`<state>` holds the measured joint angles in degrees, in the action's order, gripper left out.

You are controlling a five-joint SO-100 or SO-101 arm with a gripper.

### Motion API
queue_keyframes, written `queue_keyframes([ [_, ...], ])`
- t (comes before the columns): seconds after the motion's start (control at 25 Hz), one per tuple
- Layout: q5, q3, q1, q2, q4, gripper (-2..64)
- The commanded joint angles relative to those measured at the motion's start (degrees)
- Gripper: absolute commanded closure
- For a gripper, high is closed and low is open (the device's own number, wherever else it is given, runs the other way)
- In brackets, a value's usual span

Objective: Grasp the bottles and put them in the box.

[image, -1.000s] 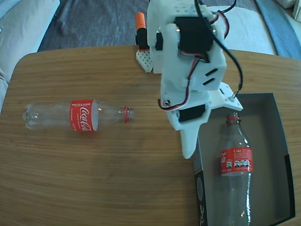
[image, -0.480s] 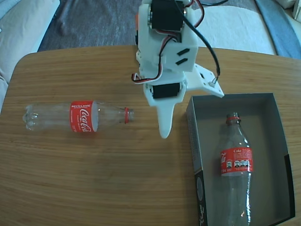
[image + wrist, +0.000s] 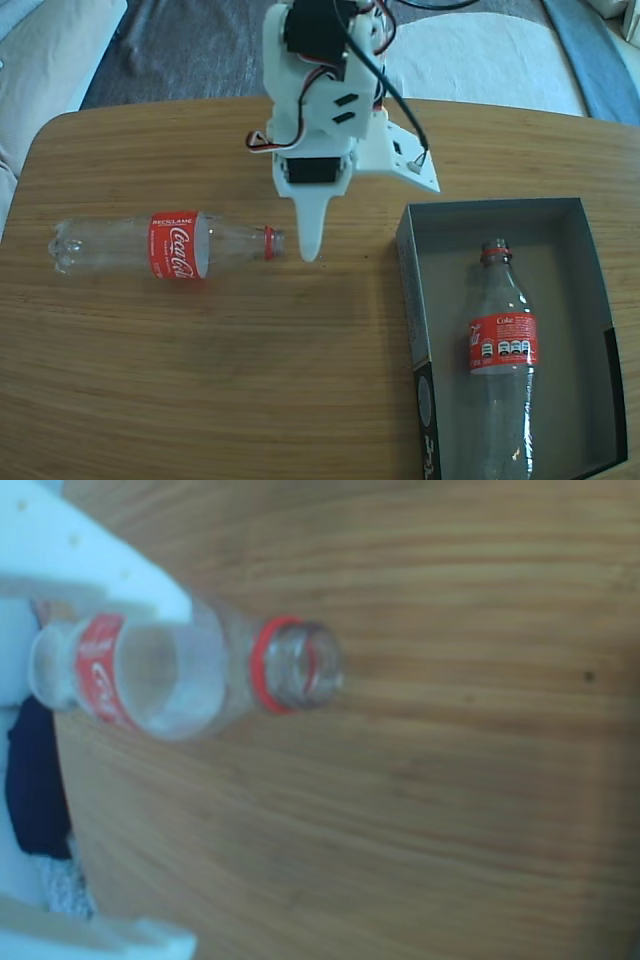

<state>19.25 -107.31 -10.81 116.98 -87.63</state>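
One clear Coca-Cola bottle (image 3: 170, 245) lies on its side on the wooden table, its red-ringed mouth pointing right. The wrist view shows this bottle (image 3: 180, 675) mouth-on, partly behind the upper white finger. A second bottle (image 3: 500, 340) lies inside the dark grey box (image 3: 405, 260) at the right, neck toward the far wall. My white gripper (image 3: 306, 223) hangs open between bottle and box, its long finger tip just right of the lying bottle's mouth. In the wrist view the gripper (image 3: 188, 775) holds nothing.
The wooden table (image 3: 250, 400) has rounded corners at the far left; its far edge runs behind the arm. Grey carpet (image 3: 190, 45) and a pale cushion (image 3: 45, 50) lie beyond it. The box reaches the picture's bottom right corner.
The arm has swung left, from over the box's left wall to beside the mouth of the bottle on the table. Both bottles and the box have stayed put.
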Motion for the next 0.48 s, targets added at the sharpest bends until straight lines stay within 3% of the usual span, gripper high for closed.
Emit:
queue_keyframes([
  [0.0,0.7,-0.1,-3.2,1.7,1.1,24.2],
  [0.24,0.8,-3.6,-4.7,1.7,4.0,24.2],
  [0.44,6.5,-7.1,-7.8,1.8,6.8,24.2],
])
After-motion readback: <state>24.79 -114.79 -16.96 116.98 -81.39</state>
